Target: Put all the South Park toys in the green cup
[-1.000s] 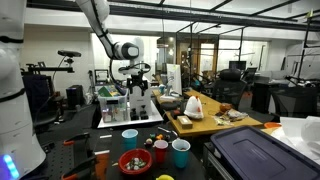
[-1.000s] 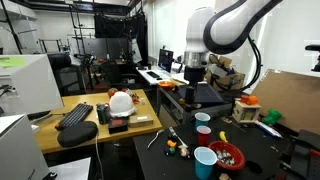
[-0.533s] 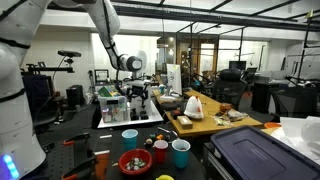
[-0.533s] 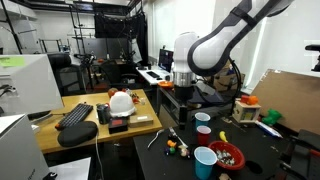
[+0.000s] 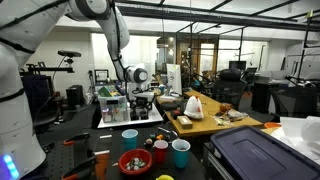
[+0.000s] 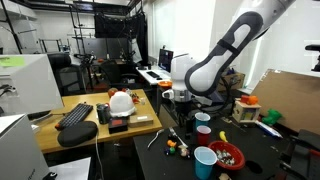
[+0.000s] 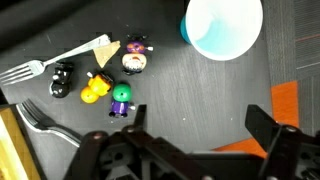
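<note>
Several small South Park toys lie in a cluster on the dark table: a black one (image 7: 62, 78), a yellow one (image 7: 96, 90), a green and purple one (image 7: 121, 97) and a round white one (image 7: 134, 60). The cluster also shows in an exterior view (image 6: 177, 148). The green cup, a teal tumbler (image 5: 181, 152) (image 6: 202, 118), stands upright beside the red cup (image 5: 160, 152). My gripper (image 7: 200, 130) is open and empty. It hangs above the table just to the side of the toys in both exterior views (image 5: 143, 103) (image 6: 181, 108).
A wide light-blue cup (image 7: 222, 25) (image 6: 205, 160) stands near the toys. Two forks (image 7: 35, 70) (image 7: 35, 118) and a yellow wedge (image 7: 105, 50) lie by them. A red bowl (image 5: 135, 161) with small items sits by the cups. An orange patch (image 7: 292, 100) marks the floor beside the table.
The arm has moved straight down toward the table. The gripper stays open and empty. Nothing on the table has moved.
</note>
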You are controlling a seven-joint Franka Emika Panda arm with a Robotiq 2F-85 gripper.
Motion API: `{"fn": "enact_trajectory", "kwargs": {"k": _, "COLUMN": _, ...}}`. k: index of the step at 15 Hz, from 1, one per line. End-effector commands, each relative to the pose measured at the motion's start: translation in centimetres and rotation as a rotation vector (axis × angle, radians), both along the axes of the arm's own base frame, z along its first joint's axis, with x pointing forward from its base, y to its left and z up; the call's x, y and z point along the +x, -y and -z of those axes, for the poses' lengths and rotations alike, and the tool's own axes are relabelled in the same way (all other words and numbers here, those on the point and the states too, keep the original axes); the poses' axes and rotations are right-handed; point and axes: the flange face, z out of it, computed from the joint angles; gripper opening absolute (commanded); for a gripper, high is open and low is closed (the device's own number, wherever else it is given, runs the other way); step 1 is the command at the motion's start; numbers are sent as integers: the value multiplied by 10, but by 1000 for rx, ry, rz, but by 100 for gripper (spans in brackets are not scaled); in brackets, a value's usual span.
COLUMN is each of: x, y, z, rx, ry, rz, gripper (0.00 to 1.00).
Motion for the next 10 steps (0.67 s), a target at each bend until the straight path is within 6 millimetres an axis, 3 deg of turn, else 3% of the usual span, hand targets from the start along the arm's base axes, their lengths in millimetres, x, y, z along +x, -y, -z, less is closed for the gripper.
{"fn": "enact_trajectory", "kwargs": {"k": 1, "x": 16, "y": 2, "z": 24, "rx": -15, "ry": 48, "rz": -64, "gripper": 100}}
{"fn": "enact_trajectory", "kwargs": {"k": 5, "x": 28, "y": 3, "z": 55, "rx": -42, "ry": 94, "rz": -66, "gripper": 100}}
{"fn": "enact_trajectory", "kwargs": {"k": 10, "x": 41, "y": 18, "z": 96, "rx": -135, "ry": 95, "rz": 6, "gripper": 100}}
